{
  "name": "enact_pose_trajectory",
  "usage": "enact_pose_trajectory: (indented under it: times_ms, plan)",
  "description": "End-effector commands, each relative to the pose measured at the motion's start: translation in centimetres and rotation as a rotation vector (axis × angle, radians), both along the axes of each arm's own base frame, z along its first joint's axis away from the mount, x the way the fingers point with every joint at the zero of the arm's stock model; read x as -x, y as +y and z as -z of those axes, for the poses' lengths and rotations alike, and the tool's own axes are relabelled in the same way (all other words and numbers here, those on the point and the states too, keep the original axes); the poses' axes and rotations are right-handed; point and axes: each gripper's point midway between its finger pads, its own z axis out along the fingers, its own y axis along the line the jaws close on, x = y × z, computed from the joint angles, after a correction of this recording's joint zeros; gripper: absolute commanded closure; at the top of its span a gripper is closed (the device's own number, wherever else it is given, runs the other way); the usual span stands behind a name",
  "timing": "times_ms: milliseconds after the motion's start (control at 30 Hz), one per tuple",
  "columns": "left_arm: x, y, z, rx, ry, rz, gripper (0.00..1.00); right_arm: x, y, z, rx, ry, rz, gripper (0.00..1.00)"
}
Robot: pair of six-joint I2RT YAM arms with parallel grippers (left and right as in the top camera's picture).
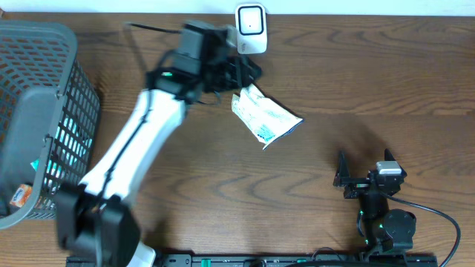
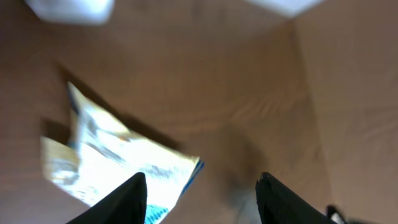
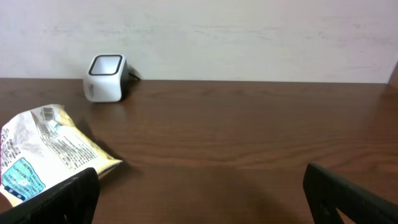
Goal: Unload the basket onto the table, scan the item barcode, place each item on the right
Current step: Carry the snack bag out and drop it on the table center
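1. The packet (image 1: 265,119) lies flat on the table (image 1: 386,74), just in front of the scanner (image 1: 251,28). Its long axis runs diagonally from the scanner end toward the right arm's side.
2. The left gripper (image 2: 202,179) hovers by the packet's scanner end. Its jaws are partly apart with bare wood between them and nothing held. The wrist view is blurred.
3. The right gripper (image 3: 200,169) is spread wide and empty, well apart from the packet.
4. The left arm is much the nearer. A regrasp probably needs a sideways shift onto that end.
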Motion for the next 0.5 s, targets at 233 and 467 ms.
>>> enact_pose_trajectory:
  times_ms: [233, 467]
  plan:
    - [2.8, 14.9, -16.0, 0.02, -0.415, -0.311, 0.15, 0.0, -0.1, 0.1, -0.01, 0.002, 0.004, 0.01]
    - [6.7, 28.2, -15.8, -0.173, -0.369, -0.738, 0.07, 0.0, -0.1, 0.1, -0.01, 0.002, 0.005, 0.01]
